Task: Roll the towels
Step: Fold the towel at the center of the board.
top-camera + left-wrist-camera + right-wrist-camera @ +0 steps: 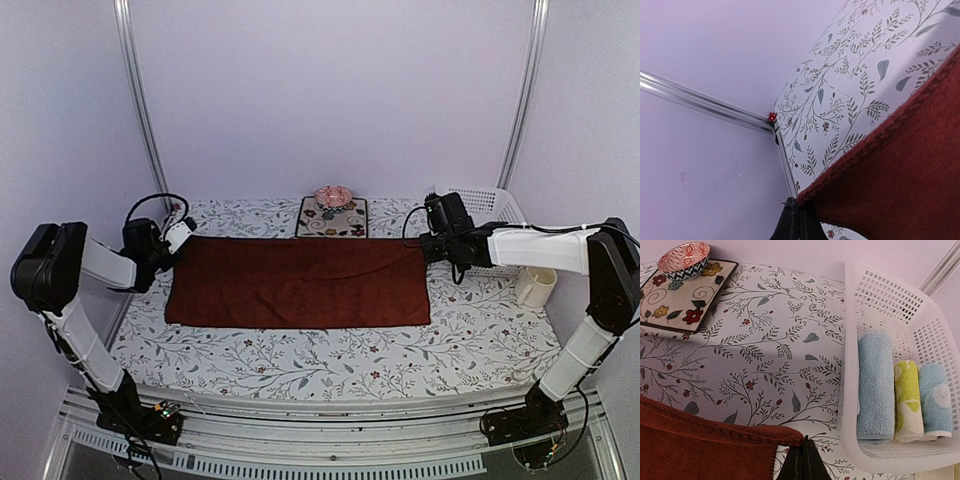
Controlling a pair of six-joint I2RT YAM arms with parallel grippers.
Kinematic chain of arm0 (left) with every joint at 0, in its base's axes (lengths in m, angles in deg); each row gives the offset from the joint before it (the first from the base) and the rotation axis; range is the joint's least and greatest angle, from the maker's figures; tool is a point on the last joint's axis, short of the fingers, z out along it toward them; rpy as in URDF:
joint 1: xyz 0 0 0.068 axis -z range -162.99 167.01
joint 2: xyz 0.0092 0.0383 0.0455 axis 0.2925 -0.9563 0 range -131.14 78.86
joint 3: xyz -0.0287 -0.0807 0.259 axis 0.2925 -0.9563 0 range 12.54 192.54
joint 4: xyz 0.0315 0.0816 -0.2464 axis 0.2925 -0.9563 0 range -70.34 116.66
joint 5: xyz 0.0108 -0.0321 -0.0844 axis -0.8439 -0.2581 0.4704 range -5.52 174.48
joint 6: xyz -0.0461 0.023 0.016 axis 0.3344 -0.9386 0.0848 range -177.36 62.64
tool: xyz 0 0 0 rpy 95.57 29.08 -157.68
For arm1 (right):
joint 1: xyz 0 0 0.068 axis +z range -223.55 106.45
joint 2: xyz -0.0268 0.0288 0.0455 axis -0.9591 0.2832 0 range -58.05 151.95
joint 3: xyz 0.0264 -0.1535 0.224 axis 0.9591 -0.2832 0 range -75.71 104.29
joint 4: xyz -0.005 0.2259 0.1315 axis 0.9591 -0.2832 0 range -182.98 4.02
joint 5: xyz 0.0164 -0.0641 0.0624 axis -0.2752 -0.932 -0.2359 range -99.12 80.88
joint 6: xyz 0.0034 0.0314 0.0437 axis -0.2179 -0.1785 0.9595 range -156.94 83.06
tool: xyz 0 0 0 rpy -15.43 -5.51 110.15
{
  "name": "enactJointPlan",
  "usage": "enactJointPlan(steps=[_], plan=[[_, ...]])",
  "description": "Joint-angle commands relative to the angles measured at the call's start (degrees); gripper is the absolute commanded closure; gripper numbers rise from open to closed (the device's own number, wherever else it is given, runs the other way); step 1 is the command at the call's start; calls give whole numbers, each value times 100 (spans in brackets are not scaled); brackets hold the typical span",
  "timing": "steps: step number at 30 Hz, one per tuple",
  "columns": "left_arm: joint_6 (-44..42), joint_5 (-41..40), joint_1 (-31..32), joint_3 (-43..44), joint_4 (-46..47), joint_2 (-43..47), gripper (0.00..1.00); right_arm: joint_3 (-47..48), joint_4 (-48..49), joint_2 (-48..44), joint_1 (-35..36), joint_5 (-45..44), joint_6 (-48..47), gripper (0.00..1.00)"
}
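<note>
A white cloth with a leaf and flower print [330, 350] covers the whole table. On it a dark red towel [300, 285], its far edge held up by both grippers, is spread out as a wide rectangle, taking up most of the middle, with its long sides running left to right. At the far right corner of the table stands a white plastic basket [850, 340] with perforated walls, just beyond the towel's right end. The left gripper [797, 217] sits at the towel's far left corner, its jaws pressed together on the hem there. The right gripper [802, 460] sits at the far right corner, its jaws likewise closed tight on the cloth's edge. A square floral mat [333, 220] lies beyond the middle of the towel's far edge. Inside the basket three rolled towels lie side by side: a pale blue one [875, 385], a yellow one [907, 397] and a light blue one with white spots [936, 397]. A cream cup [535, 287] stands near the right edge of the table, and a small patterned bowl [334, 196] rests on the mat's far side.
</note>
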Motion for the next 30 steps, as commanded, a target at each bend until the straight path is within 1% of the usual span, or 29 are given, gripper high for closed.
enactJointPlan(steps=[1,4,7,13,16,19,25,30], plan=[[-87,648,-227,-200,-535,502,100,-99,-210,-269,17,86,223,98],[-242,1149,-327,-459,-850,839,100,-212,-318,-364,69,151,358,98],[-317,1336,-393,-606,-1098,1096,100,-333,-406,-446,150,106,432,98],[-420,1185,-549,-949,-1136,1431,100,-476,-529,-388,318,195,468,98],[-334,1038,-614,-1061,-1110,1586,100,-453,-551,-288,361,112,463,98],[-136,737,-647,-1084,-886,1631,100,-369,-513,-242,361,-180,484,98],[201,580,-705,-944,-630,1589,100,186,-458,199,277,-975,316,98],[300,647,-700,-744,-722,1527,100,459,-63,459,56,-1082,44,98]])
